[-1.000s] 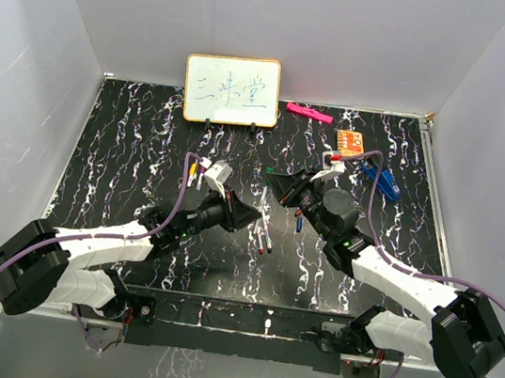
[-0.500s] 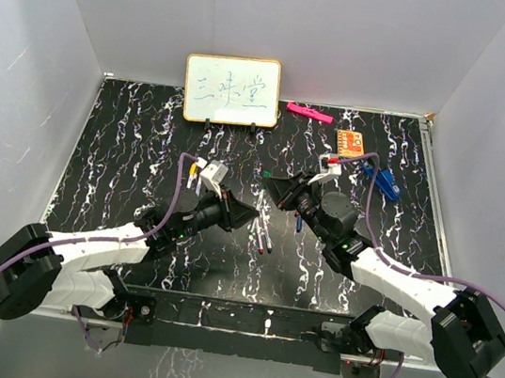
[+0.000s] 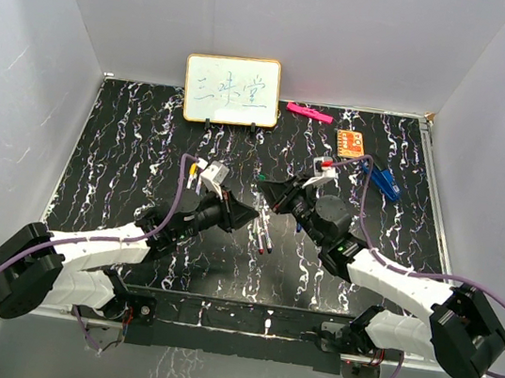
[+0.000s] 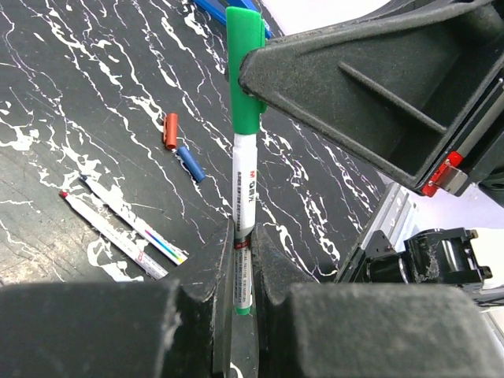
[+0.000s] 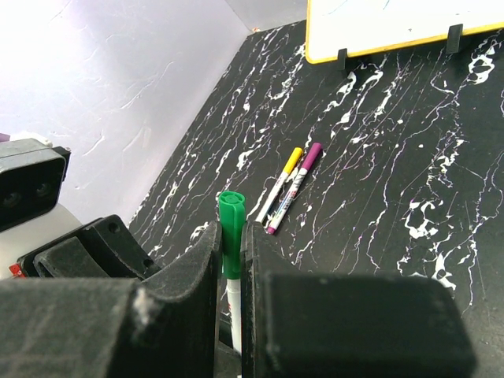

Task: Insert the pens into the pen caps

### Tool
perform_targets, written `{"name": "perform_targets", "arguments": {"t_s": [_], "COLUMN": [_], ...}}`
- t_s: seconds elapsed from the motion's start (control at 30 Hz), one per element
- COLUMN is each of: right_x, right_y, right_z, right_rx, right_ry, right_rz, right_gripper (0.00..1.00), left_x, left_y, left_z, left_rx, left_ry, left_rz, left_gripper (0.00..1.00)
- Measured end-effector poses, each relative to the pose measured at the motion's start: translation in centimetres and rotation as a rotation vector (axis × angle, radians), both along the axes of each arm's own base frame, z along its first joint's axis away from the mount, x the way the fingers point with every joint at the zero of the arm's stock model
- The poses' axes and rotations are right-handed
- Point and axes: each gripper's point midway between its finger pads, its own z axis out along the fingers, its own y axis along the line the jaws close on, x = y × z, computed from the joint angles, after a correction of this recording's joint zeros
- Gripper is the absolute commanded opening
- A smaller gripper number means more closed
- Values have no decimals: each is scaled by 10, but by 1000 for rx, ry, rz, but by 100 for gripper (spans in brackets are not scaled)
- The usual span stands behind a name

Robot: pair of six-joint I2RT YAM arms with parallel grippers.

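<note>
Two grippers share one pen: the left gripper clamps the white pen by its barrel, and the right gripper pinches the green cap sitting on its tip. On the table lie a red cap and a blue cap, near two uncapped pens.

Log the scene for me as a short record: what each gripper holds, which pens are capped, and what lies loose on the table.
left gripper: shut on the green pen, by its white barrel
right gripper: shut on the green cap, which sits on that pen's end
capped, on table: yellow pen, purple pen, side by side
uncapped pens: two, lying together
loose caps: red cap, blue cap, close together
</note>
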Motion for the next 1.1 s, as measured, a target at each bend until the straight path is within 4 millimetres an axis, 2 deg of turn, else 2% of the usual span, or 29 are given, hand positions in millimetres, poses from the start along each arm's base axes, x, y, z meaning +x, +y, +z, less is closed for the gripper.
{"name": "perform_targets", "arguments": {"t_s": [1.1], "right_x": [-2], "right_y": [16], "right_z": [-11], "right_rx": [-103], "right_ry": [-46], "right_rz": [15], "right_gripper": [0], "left_x": [7], "left_y": [9], "left_z": [-9], "left_rx": [132], "left_ry": [-32], "left_rz": [31], "left_gripper": [0]}}
